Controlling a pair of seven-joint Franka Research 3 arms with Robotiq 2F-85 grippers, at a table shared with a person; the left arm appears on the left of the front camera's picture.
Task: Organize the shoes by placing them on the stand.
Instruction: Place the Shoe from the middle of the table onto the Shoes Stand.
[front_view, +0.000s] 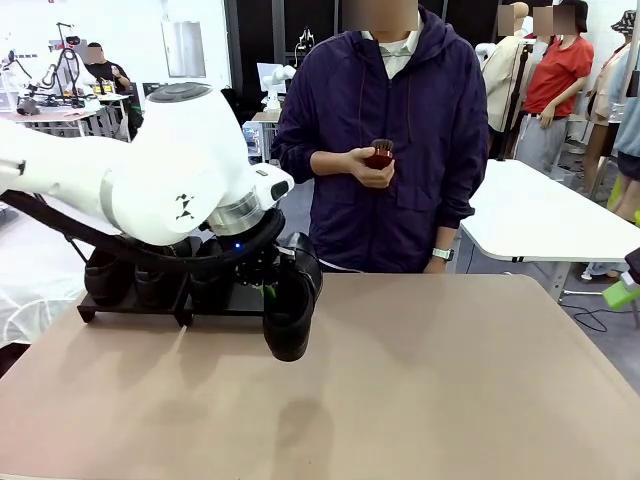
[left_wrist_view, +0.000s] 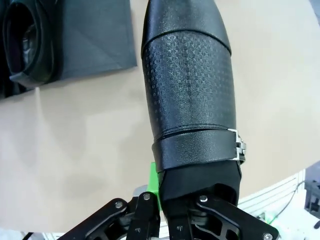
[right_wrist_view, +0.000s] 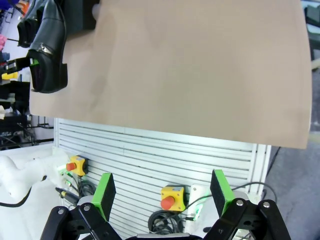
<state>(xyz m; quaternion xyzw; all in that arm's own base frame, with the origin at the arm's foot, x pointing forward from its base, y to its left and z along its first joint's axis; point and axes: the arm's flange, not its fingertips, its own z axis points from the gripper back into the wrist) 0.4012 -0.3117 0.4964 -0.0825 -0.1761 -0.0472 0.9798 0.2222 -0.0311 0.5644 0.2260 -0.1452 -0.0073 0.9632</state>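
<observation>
While the person holds a small reddish-brown brush, the left gripper pinches a black shoe above the table, beside the stand. Its wrist view shows textured leather and a metal buckle; no writing is legible. From the right wrist, the right gripper hangs spread, off the table's edge.

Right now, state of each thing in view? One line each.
Left claw: shut on the held shoe.
Held shoe, black textured leather slip-on with metal buckle: gripped at the heel end, above the tan table, beside the stand.
Right claw: open, nothing between its pads.
Low flat black stand: on the table, shoes already on it.
Small reddish-brown brush: in the person's hand.
</observation>
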